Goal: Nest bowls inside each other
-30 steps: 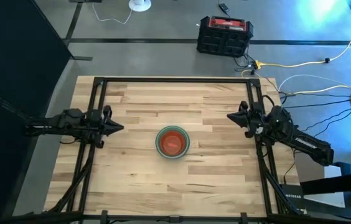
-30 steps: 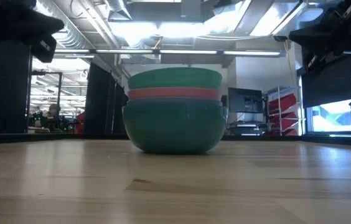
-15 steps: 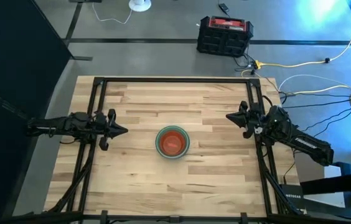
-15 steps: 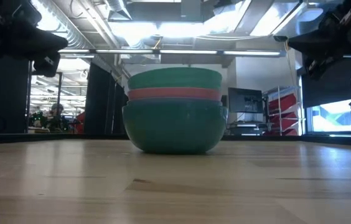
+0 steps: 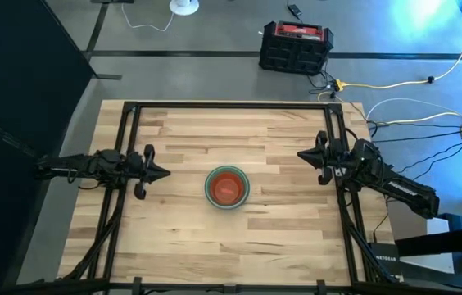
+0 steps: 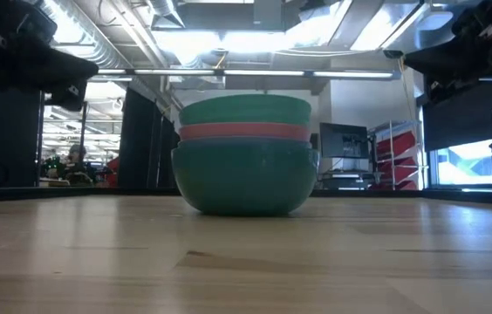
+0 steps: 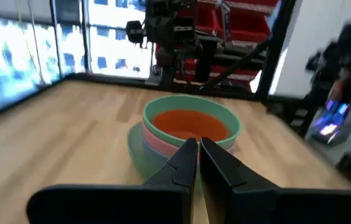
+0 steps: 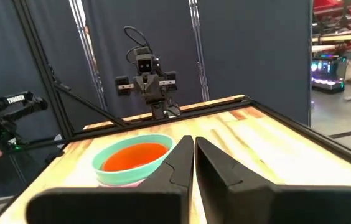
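Note:
The bowls stand nested in one stack (image 5: 228, 187) at the table's middle, resting on the bottom of the blue-green outer bowl (image 6: 244, 179). Above its rim show a pink rim (image 6: 244, 132) and a green bowl (image 6: 244, 111). The orange-red bowl (image 5: 228, 189) sits innermost. My left gripper (image 5: 164, 173) is shut and level, left of the stack and pointing at it. My right gripper (image 5: 301, 153) is shut and level, to the stack's right and slightly farther back. In the wrist views the stack (image 7: 191, 124) (image 8: 132, 158) lies beyond each shut gripper (image 7: 197, 144) (image 8: 193, 140).
Black frame rails (image 5: 124, 147) (image 5: 336, 139) run along the table's left and right sides under the arms. A black and red case (image 5: 296, 45) and cables (image 5: 395, 82) lie on the floor past the far edge. Bare wood (image 5: 231, 246) surrounds the stack.
My left gripper has sunk a little, edged toward the stack and rolled about its own line, staying shut. My right gripper has rolled in place. The stack of bowls has not moved.

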### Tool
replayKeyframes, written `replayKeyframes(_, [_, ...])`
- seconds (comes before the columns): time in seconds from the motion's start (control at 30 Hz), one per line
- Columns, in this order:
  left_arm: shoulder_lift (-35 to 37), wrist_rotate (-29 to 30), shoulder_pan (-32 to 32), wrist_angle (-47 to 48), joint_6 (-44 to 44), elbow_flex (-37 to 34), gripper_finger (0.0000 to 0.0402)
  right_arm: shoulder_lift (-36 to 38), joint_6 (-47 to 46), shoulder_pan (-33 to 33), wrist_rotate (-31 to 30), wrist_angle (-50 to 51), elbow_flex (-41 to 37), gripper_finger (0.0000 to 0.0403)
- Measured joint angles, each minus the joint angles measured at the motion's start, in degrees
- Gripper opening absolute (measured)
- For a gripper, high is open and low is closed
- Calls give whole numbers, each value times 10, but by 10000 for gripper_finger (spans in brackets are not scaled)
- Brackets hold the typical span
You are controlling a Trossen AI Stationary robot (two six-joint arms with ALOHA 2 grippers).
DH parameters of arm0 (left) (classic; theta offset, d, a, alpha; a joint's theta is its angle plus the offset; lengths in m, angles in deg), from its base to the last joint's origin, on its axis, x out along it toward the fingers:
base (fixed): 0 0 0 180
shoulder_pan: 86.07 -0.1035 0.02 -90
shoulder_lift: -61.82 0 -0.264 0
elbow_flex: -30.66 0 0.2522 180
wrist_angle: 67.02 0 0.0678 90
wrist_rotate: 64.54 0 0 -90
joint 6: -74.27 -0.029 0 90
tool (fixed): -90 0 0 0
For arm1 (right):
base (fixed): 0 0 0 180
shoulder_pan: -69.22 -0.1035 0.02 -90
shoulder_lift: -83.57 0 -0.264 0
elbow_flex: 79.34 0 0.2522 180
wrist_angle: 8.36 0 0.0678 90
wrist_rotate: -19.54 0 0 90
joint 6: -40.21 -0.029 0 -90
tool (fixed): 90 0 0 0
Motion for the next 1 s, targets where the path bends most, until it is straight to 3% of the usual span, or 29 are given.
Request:
replayKeyframes(0.17, [-2,0,0,-2,-144,-2,0,0,17,0,-12,1,0,0])
replayKeyframes(0.23, [-2,0,0,-2,-159,-2,0,0,17,0,-15,1,0,0])
replayKeyframes(1.0, [-2,-1,0,-2,-25,-3,0,0,15,0,-18,16,0,0])
